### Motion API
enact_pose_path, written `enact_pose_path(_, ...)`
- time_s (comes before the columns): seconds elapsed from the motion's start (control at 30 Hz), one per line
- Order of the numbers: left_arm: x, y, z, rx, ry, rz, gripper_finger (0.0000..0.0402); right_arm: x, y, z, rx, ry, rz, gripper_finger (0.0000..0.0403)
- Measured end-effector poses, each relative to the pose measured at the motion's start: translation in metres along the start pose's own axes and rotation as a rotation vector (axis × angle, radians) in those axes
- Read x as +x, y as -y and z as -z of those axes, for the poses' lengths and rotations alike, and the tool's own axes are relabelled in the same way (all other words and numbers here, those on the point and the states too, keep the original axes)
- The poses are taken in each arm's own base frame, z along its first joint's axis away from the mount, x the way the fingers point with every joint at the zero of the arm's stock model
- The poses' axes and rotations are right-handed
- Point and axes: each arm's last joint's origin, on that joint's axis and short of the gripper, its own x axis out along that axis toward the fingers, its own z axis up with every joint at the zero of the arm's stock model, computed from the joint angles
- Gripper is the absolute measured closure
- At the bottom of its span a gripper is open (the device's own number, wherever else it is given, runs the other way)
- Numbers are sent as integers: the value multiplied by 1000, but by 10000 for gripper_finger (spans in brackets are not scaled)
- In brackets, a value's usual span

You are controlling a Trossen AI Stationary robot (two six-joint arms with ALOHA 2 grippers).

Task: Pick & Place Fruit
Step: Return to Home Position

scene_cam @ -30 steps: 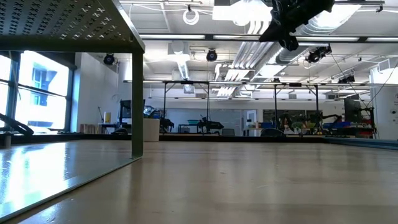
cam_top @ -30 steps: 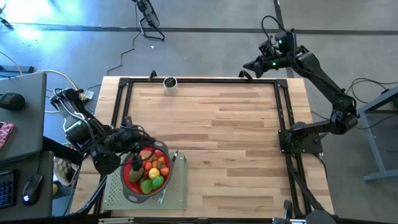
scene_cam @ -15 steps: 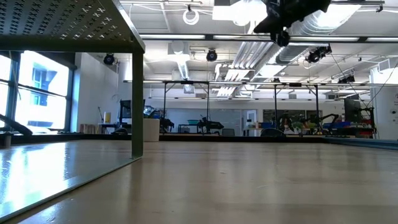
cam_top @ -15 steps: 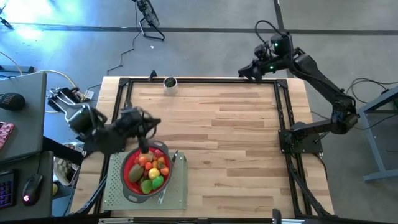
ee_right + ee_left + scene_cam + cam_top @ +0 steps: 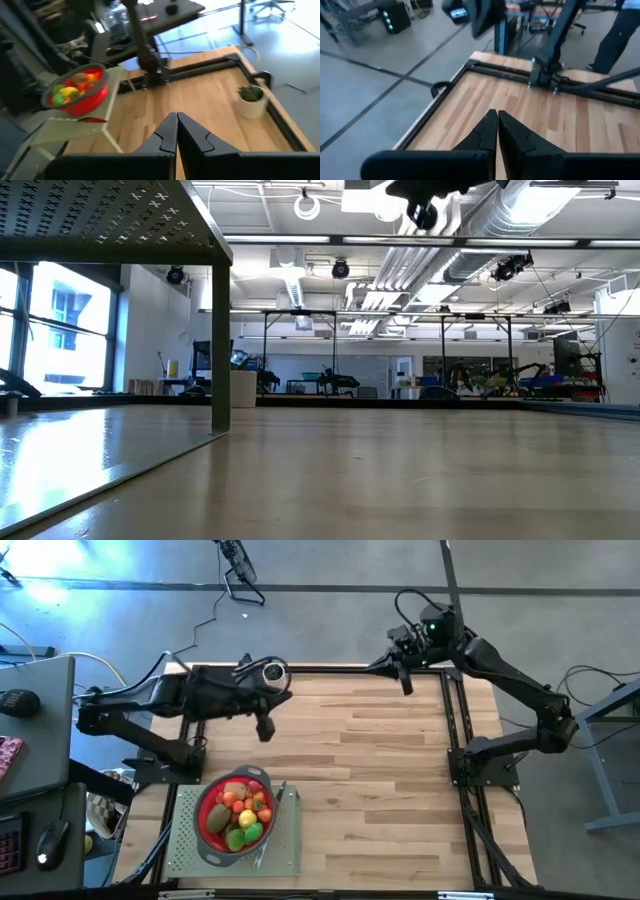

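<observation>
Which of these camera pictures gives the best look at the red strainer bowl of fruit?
The high view: it looks straight down into the red strainer bowl, so the fruit inside shows. The right wrist view sees the bowl from the side, on its shelf. The low view catches only the shelf's underside; the left wrist view misses it.

Daylight is streaming through a tall window (image 5: 60, 320) while ceiling pipes (image 5: 400, 275) are running overhead; a grey floor (image 5: 330, 625) is surrounding the wooden table (image 5: 380, 800).
</observation>
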Motion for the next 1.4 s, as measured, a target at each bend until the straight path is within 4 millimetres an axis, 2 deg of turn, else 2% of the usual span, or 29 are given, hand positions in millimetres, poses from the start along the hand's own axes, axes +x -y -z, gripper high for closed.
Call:
enact_pose_path(0.2,14,-22,-3,14,-11,-27,392,13,-20,-4,-21,15,0,400)
enact_pose_path(0.37,19,-32,-8,38,10,34,392,19,-48,-7,-76,39,62,400)
enact_pose_path(0.6,19,-31,-13,76,65,59,392,13,-96,-15,-151,163,136,400)
enact_pose_path(0.73,19,-31,-14,86,71,69,392,10,-114,-17,-177,205,122,400)
enact_pose_path(0.9,19,-31,-14,79,71,67,392,10,-121,-16,-185,207,97,400)
enact_pose_path(1.4,20,-32,-6,73,-10,59,392,11,-121,-11,-175,152,61,400)
